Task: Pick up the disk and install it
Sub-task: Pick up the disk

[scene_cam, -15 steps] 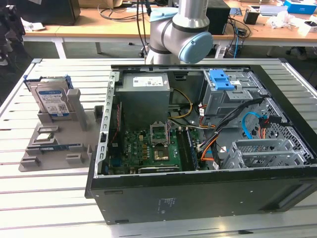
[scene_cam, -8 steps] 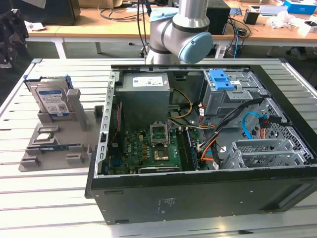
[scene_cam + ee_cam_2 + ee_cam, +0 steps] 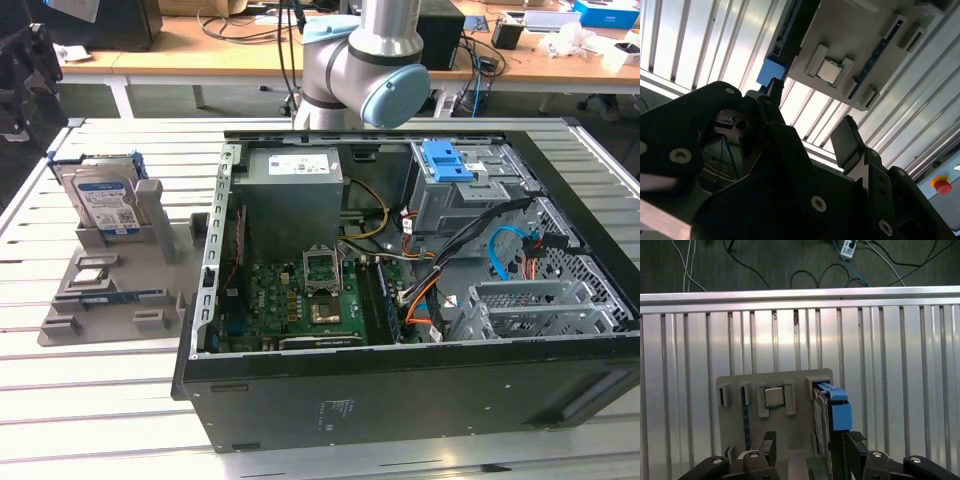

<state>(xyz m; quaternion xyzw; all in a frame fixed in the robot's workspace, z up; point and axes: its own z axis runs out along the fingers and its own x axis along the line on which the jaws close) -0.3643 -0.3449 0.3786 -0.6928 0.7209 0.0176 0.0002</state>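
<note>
The disk [image 3: 105, 200] stands upright on its edge in a grey holder [image 3: 110, 300] on the exterior view's left, its white-and-blue label facing the camera. In the first wrist view the disk [image 3: 826, 412] shows edge-on with its blue carrier frame. My gripper [image 3: 810, 442] hangs open above the holder, and one black finger [image 3: 855, 440] sits just outside the disk's blue frame. In the second wrist view the gripper [image 3: 810, 112] is open too, with the disk's blue corner [image 3: 771, 71] beyond one fingertip. Nothing is held.
A small square silver chip [image 3: 774, 396] lies in the holder beside the disk. The open computer case [image 3: 200, 300] fills the middle of the slatted metal table, with a blue drive bay [image 3: 447, 160] at its back. The arm's grey joint [image 3: 365, 60] rises behind it.
</note>
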